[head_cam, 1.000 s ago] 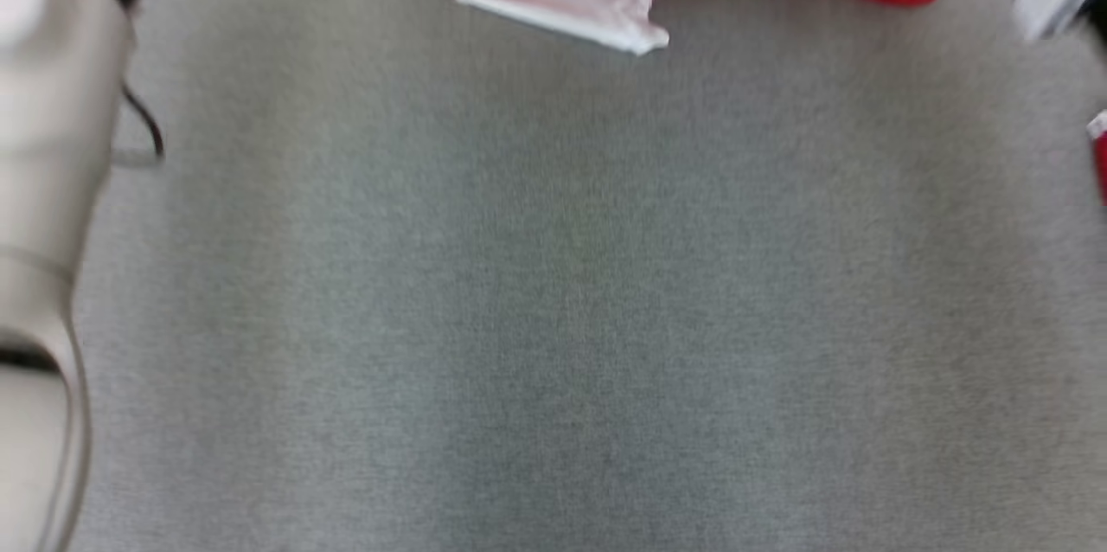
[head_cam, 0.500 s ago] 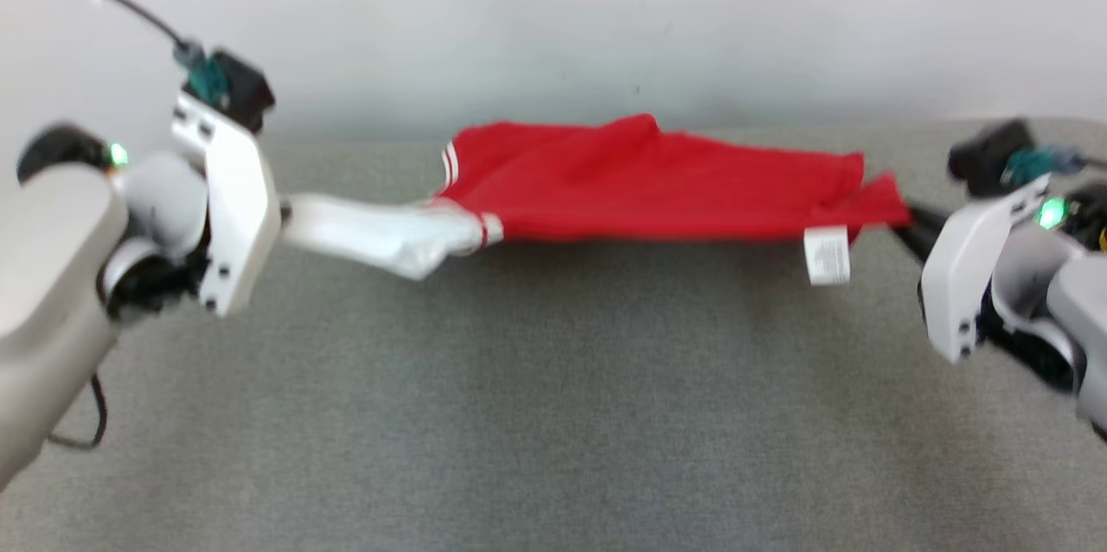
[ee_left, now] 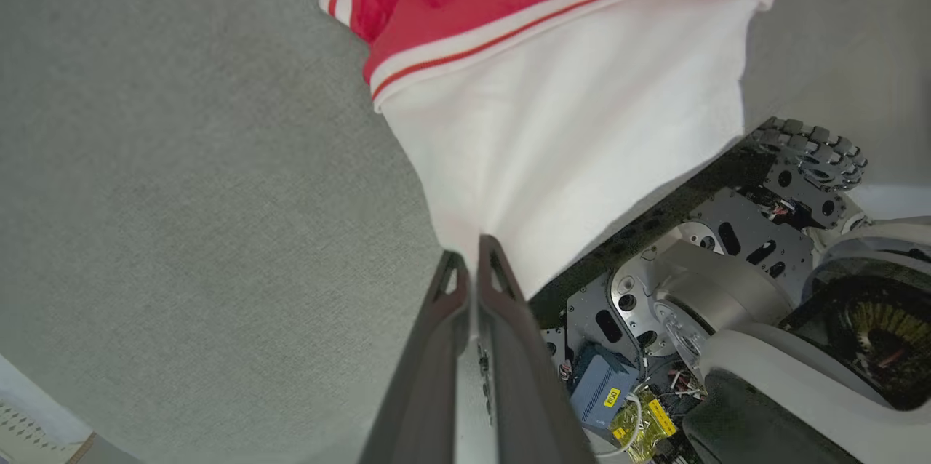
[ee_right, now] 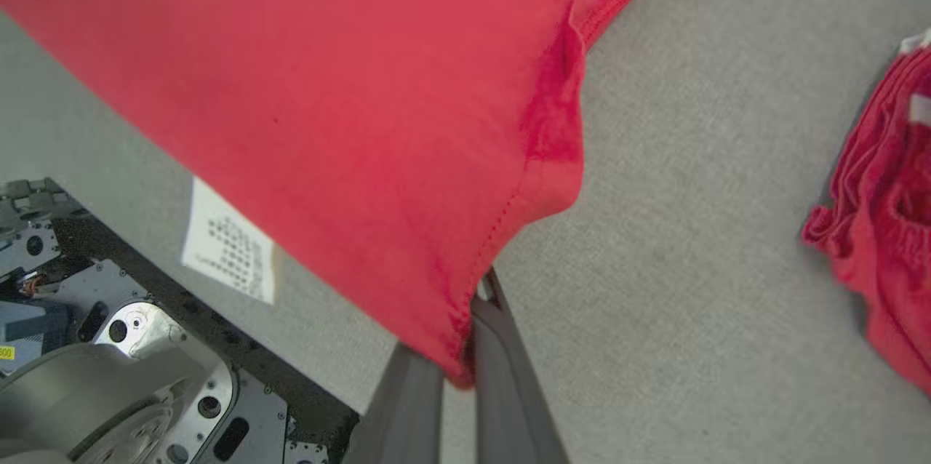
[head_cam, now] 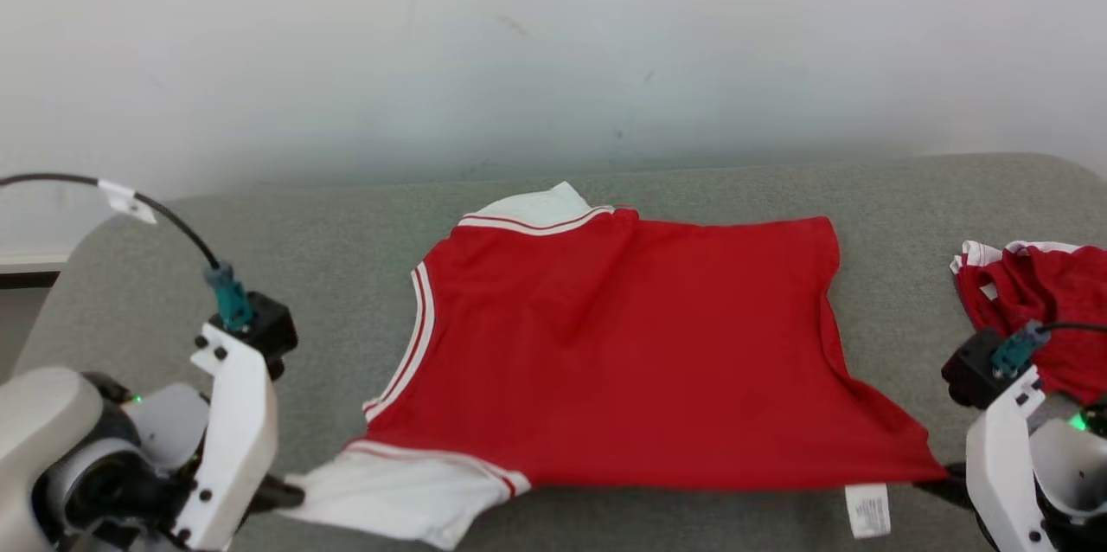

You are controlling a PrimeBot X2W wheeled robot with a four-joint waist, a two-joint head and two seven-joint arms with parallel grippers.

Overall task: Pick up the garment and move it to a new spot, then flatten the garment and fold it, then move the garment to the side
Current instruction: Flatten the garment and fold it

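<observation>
Earlier stretched aloft, the garment (head_cam: 623, 344) now lies spread on the worktop's (head_cam: 329, 266) middle.
Left end effector (ee_left: 473, 265) clamps its white sleeve (ee_left: 567, 158), right end effector (ee_right: 469, 326) its hem corner; hem label (head_cam: 867, 510) print unreadable.

The left claw (head_cam: 292, 497) sits low at the robot's left, its dark fingers pressed together on the white sleeve of the red-and-white fabric garment (head_cam: 623, 344). The right claw (head_cam: 945, 479), low at the right, likewise clamps its red hem corner. Both point inward.

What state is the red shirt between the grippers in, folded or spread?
Spread, not folded: the red shirt lies open on the grey surface, left gripper pinching the white sleeve, right gripper pinching a hem corner.
</observation>
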